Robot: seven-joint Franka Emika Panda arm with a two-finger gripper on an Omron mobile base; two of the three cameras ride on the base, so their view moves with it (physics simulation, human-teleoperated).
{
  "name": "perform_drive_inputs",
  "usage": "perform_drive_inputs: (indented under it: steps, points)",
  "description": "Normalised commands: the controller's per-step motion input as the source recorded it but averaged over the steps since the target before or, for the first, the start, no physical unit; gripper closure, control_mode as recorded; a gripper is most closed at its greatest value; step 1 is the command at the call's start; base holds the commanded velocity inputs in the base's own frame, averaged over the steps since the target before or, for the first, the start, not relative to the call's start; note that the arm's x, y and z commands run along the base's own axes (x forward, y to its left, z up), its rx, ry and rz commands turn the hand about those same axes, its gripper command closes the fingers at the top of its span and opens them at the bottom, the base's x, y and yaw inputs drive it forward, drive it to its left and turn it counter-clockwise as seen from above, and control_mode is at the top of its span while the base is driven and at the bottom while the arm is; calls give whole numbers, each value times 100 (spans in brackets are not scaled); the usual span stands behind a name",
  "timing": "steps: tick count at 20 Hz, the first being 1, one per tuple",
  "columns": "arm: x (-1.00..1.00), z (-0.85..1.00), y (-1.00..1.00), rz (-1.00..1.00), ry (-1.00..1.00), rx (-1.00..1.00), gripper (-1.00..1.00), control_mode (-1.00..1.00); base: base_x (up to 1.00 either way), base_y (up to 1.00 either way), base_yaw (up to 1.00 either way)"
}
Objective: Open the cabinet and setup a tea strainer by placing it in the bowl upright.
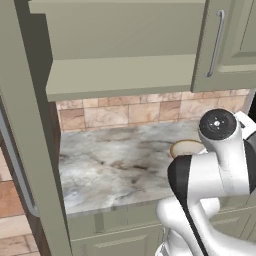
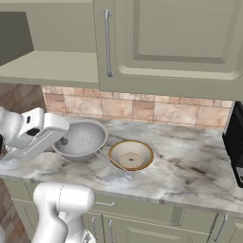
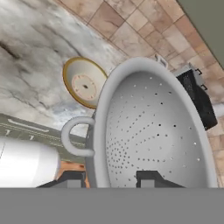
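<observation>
End effector (image 3: 109, 178) partly closed, gripping the tea strainer's (image 3: 153, 131) rim.

Bowl (image 1: 186, 148) half hidden behind the arm (image 1: 215, 170).

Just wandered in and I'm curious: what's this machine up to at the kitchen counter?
The white robot arm is holding a grey tea strainer by its rim in its gripper, above the marble counter. A tan bowl sits on the counter just beside it, with nothing in it yet. The green cabinet is already open, its shelf bare. The strainer has not been set in the bowl.
</observation>
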Motion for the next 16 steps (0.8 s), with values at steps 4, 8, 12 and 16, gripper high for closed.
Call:
perform_drive_inputs:
  steps: [4,8,12,16]
  points:
    - [62,-44,0,-13,8,0,100,-100,0,0,0]
    - [52,-36,0,-13,3,0,100,-100,0,0,0]
    - [37,-32,0,-12,0,0,100,-100,0,0,0]
    - [37,-34,-6,-10,0,0,100,-100,0,0,0]
